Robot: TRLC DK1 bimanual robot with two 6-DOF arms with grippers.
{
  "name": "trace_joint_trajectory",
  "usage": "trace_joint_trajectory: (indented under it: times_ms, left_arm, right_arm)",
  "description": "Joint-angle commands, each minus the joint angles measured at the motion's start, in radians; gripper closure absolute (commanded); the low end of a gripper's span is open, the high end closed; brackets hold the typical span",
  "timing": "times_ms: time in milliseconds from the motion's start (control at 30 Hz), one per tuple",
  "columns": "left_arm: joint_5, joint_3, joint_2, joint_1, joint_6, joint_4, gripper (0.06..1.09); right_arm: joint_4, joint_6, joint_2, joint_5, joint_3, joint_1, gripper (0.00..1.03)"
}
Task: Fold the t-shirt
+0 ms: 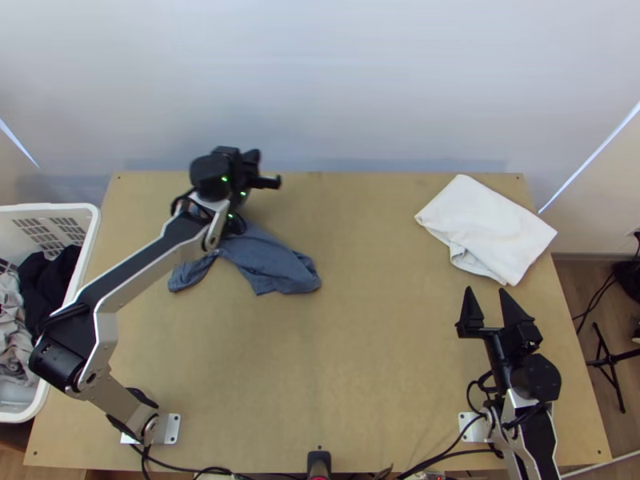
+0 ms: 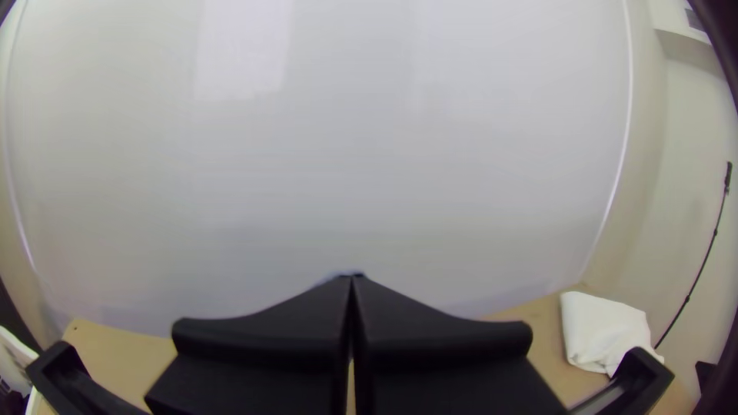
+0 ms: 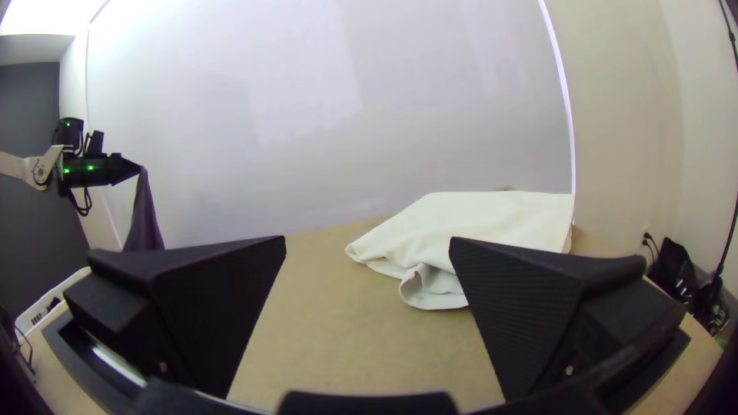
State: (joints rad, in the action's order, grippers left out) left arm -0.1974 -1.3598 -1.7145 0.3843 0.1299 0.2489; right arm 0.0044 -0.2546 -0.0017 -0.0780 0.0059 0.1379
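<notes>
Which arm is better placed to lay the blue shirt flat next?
Left, probably: its hand holds the shirt up, while the right hand is open, farther off, near the white cloth.

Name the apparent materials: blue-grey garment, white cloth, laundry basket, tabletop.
Blue-grey garment: thin matte fabric, maybe cotton; soft creases, limp drape.
White cloth: matte fabric, perhaps thicker; rounded folds. Fiber unclear for both.
Laundry basket: probably molded plastic, smooth; regular slots in its wall.
Tabletop: likely wood or wood-based board; flat, even tan surface.
</notes>
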Motion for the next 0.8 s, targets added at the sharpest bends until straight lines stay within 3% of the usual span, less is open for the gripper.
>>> trace_joint_trajectory:
  times_ms: [0, 167, 567, 767]
  left_arm:
    - [-0.027, 0.034, 0.026, -0.193, -0.009, -0.060, 1.05]
    - [-0.011, 0.105, 0.062, -0.403, 0.005, -0.096, 1.05]
    - [0.135, 0.403, 0.225, -0.723, 0.027, -0.115, 1.05]
    - [0.197, 0.447, 0.309, -0.837, 0.019, -0.238, 1.05]
  right_arm:
    - [0.000, 0.000, 0.000, 0.000, 0.000, 0.000, 0.04]
    - [0.000, 0.000, 0.000, 0.000, 0.000, 0.000, 0.04]
    - [0.000, 0.000, 0.000, 0.000, 0.000, 0.000, 0.04]
    - [0.000, 0.000, 0.000, 0.000, 0.000, 0.000, 0.04]
